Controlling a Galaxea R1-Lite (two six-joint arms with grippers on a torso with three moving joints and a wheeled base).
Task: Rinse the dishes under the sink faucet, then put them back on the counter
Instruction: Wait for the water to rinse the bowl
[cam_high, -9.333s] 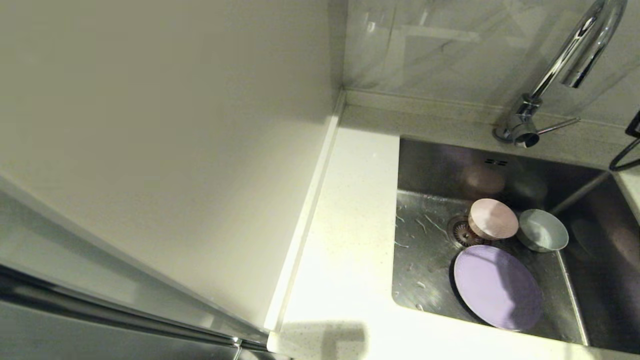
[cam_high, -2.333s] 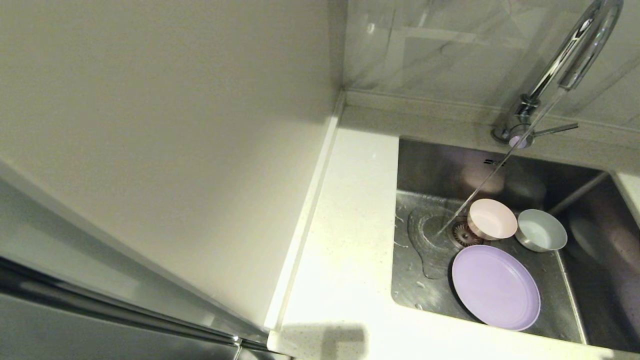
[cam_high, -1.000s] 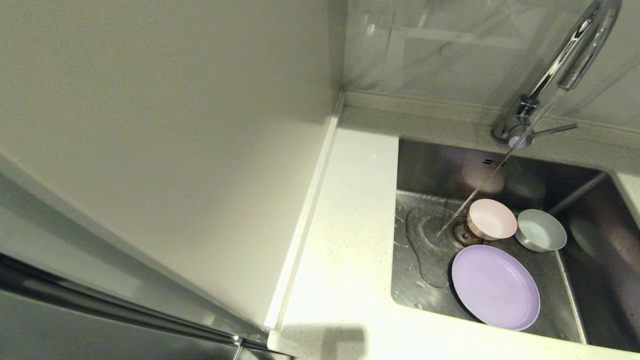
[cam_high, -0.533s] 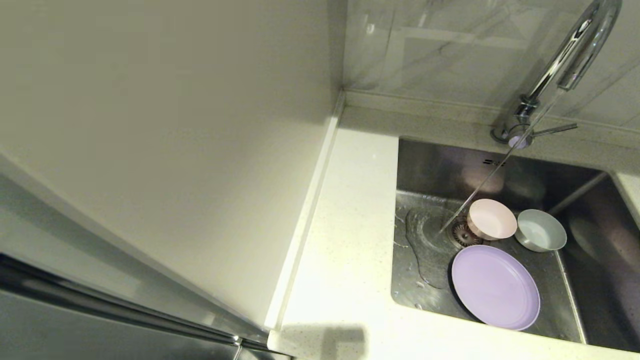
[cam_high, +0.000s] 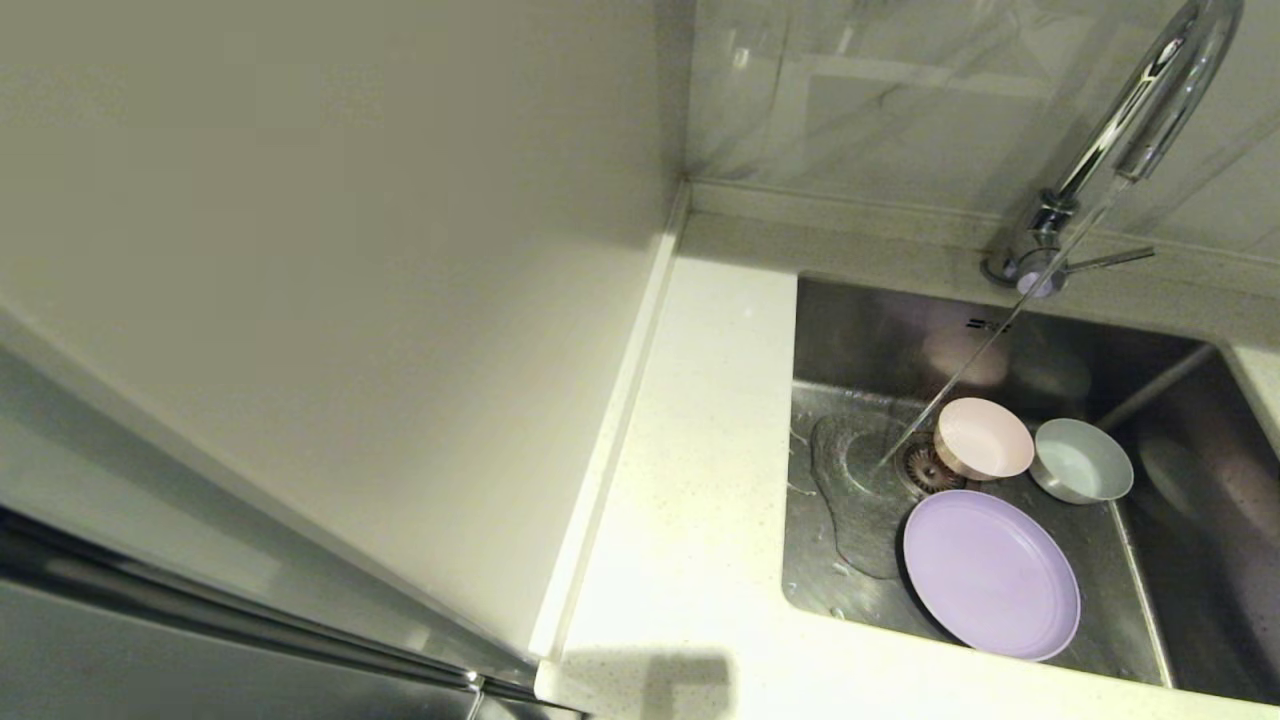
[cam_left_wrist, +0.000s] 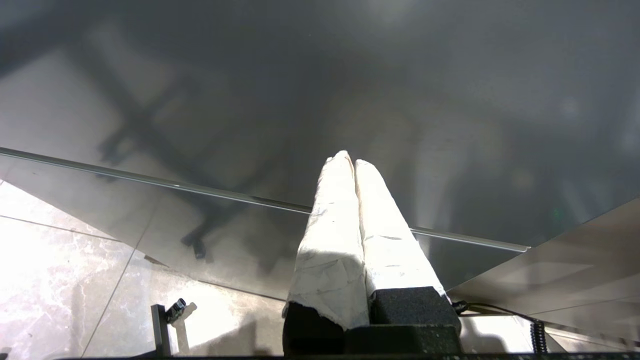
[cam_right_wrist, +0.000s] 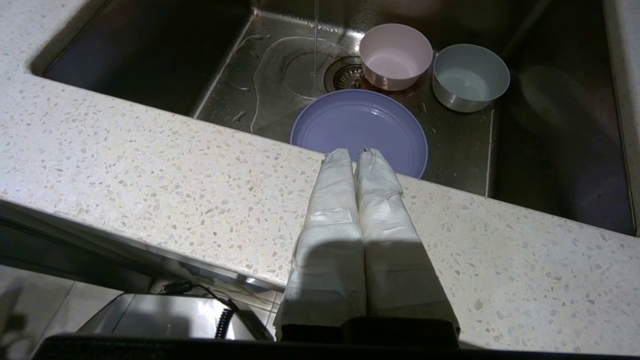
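Note:
In the sink (cam_high: 850, 340) (cam_right_wrist: 150, 50) lie the lilac plate (cam_high: 991, 573) (cam_right_wrist: 360, 127), the pink bowl (cam_high: 984, 438) (cam_right_wrist: 395, 55) beside the drain strainer (cam_high: 922, 466), and the blue-green bowl (cam_high: 1082, 459) (cam_right_wrist: 470, 75) to its right. The faucet (cam_high: 1130, 130) runs a thin stream of water (cam_high: 950, 385) onto the basin floor next to the drain, touching no dish. My right gripper (cam_right_wrist: 355, 151) is shut and empty above the counter's front strip (cam_right_wrist: 150, 175), short of the plate. My left gripper (cam_left_wrist: 348, 159) is shut, parked low facing a dark cabinet front.
The white speckled counter (cam_high: 690, 480) stretches left of the sink, bordered by a raised edge strip (cam_high: 610, 450) and a cream wall panel (cam_high: 330, 300). The faucet lever (cam_high: 1105, 258) sticks out to the right. Water pools on the basin floor (cam_high: 850, 510).
Water now runs from the faucet, which was dry 9.3 s ago, and the lever has turned. The puddle on the sink floor has spread a little. The dishes have not moved.

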